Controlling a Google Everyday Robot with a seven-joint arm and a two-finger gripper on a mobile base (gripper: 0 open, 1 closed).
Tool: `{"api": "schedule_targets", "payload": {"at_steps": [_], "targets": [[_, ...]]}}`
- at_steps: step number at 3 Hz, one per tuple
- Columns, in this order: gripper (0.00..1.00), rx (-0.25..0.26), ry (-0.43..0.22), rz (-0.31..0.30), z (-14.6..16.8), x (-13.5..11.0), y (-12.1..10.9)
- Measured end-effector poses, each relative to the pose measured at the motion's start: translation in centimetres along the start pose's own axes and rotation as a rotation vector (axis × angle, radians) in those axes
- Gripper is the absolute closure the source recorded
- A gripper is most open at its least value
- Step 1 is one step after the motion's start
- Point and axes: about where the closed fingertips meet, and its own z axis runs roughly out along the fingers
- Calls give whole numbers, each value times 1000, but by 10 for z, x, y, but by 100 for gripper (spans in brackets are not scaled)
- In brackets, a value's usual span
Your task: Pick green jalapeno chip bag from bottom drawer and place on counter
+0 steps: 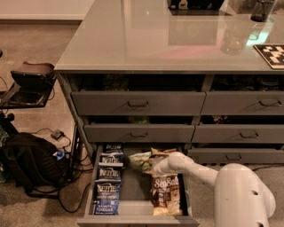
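The bottom drawer [137, 219] is pulled open below the two shut drawers. The green jalapeno chip bag [140, 161] is pulled slightly forward toward the middle of it, clear of the drawer above. My white arm reaches in from the right, and my gripper [156, 167] holds the green bag, over the top of the tan-brown Sea Salt bags [166, 191]. The counter [146, 37] spreads wide above the drawers.
Several blue Kettle bags [108, 184] fill the drawer's left side. A checkered board [271, 54] and a dark cup [262, 9] stand on the counter's right. A black backpack [31, 164], cables and a dark stand [31, 80] are on the floor at left.
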Motion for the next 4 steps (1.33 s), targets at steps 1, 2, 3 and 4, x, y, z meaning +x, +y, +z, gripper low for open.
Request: {"api": "schedule_targets", "payload": {"at_steps": [1, 2, 3, 4], "targets": [[100, -139, -44, -117, -8, -31, 57], [100, -188, -64, -239, -25, -56, 97], [100, -127, -62, -341, -52, -76, 115], [100, -46, -41, -445, -80, -94, 125]]}}
